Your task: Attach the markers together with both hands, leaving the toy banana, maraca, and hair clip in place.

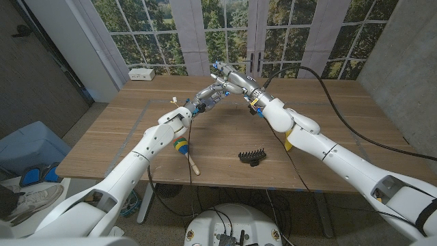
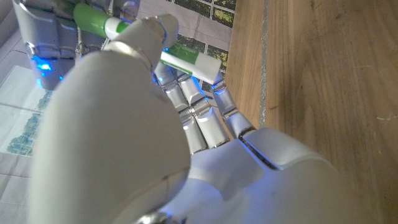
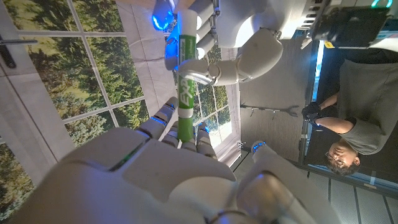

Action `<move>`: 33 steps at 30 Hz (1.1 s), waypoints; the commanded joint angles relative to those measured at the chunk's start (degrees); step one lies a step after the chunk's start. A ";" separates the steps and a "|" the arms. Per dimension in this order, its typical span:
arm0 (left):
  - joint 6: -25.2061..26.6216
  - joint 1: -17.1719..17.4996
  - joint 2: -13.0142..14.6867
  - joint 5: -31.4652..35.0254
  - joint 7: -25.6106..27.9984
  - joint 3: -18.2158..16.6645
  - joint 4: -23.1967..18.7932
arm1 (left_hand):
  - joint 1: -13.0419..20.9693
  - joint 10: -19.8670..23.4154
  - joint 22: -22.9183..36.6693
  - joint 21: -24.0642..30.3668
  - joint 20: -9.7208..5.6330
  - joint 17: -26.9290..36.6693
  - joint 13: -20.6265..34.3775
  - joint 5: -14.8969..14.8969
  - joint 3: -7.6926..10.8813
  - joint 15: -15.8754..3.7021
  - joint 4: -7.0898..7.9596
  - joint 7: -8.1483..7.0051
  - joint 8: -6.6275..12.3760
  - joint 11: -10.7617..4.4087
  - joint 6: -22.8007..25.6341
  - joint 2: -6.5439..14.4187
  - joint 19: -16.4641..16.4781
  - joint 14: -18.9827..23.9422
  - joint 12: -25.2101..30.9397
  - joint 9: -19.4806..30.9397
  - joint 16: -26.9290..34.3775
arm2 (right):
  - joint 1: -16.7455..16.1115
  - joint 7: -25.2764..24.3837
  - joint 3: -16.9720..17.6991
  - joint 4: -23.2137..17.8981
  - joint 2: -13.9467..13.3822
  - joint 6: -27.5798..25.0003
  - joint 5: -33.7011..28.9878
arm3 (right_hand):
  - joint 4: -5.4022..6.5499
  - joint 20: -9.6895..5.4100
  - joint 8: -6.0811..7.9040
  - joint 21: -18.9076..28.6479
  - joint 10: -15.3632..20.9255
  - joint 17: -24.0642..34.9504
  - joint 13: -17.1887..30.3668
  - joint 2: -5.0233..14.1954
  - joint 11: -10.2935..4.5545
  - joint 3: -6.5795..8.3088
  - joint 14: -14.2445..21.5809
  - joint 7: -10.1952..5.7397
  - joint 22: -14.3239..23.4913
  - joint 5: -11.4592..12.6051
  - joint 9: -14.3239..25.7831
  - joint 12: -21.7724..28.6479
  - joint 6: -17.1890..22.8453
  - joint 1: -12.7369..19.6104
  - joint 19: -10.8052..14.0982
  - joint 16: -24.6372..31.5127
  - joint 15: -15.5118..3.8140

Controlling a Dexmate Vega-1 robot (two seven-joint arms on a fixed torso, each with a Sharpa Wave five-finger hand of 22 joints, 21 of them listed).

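Both hands are raised above the back middle of the table and meet there. My left hand [image 1: 205, 98] grips one green and white marker [image 2: 189, 59]. My right hand [image 1: 232, 78] is open, with the same green Expo marker [image 3: 184, 93] upright by its fingers. In the right wrist view the left hand [image 3: 230, 43] closes around that marker's far end. The maraca [image 1: 182, 148] lies on the table in front of the left arm. The black hair clip [image 1: 251, 157] lies near the front middle. A yellow piece, likely the toy banana [image 1: 289, 139], peeks from under the right arm.
A white box [image 1: 142, 74] sits at the table's back left corner. A black cable [image 1: 321, 82] runs over the table's right half. A person [image 3: 348, 124] stands beyond the table in the right wrist view. A blue bin [image 1: 27, 147] is on the floor to the left.
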 commanded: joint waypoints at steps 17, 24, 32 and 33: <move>-2.03 -0.38 0.86 4.42 4.58 0.87 -1.00 | -2.94 4.23 0.07 -0.43 -5.50 -1.10 0.68 2.54 -1.80 -2.79 0.26 0.46 -0.45 -3.65 0.79 3.52 -0.75 0.94 2.84 -0.72 -0.43 | 0.50 -9.52 0.30 4.12 0.41 6.46 -3.05 | -5.24 7.36 -0.10 -1.03 0.46 -1.01 0.06 -3.25 -0.50 2.29 3.32 -9.09 0.15 -0.68 0.13 -0.55 1.17 0.47 3.37 -0.06 1.41; -3.49 -0.02 2.51 10.35 9.20 2.01 -3.67 | -2.96 4.27 0.09 -0.59 -5.46 -1.41 0.42 2.90 -2.10 -2.79 0.34 0.44 -0.55 -3.77 0.73 3.70 -1.11 0.77 2.17 -1.00 -0.53 | -0.11 -12.06 1.84 5.16 0.76 9.61 -1.30 | -6.99 8.79 -0.28 -1.09 1.13 -1.01 0.11 -4.46 -1.71 2.24 4.65 -9.51 0.22 -1.38 0.15 -0.28 0.56 1.47 4.16 0.23 1.46; -3.54 0.10 4.64 18.32 14.76 4.01 -6.77 | -2.95 4.39 0.13 -0.74 -5.45 -1.86 0.13 3.28 -2.65 -2.79 0.42 0.37 -0.68 -3.72 0.42 4.04 -1.52 0.53 1.17 -1.27 -0.64 | -1.13 -12.55 3.59 4.95 0.68 11.04 0.91 | -7.54 8.98 -0.29 -1.19 0.59 -0.94 0.13 -4.94 -1.79 2.10 4.48 -9.36 0.25 -1.70 0.16 -0.49 0.36 1.64 4.27 0.12 1.57; -3.39 0.09 4.89 19.33 15.45 4.26 -7.17 | -2.94 4.46 0.14 -0.76 -5.43 -1.92 0.24 3.31 -2.72 -2.79 0.42 0.30 -0.66 -3.73 0.37 4.07 -1.58 0.50 1.16 -1.23 -0.65 | -1.32 -12.53 3.85 4.74 0.60 11.11 1.20 | -7.56 9.00 -0.28 -1.19 0.59 -0.93 0.14 -4.96 -1.77 2.08 4.47 -9.33 0.25 -1.72 0.16 -0.48 0.37 1.63 4.27 0.11 1.56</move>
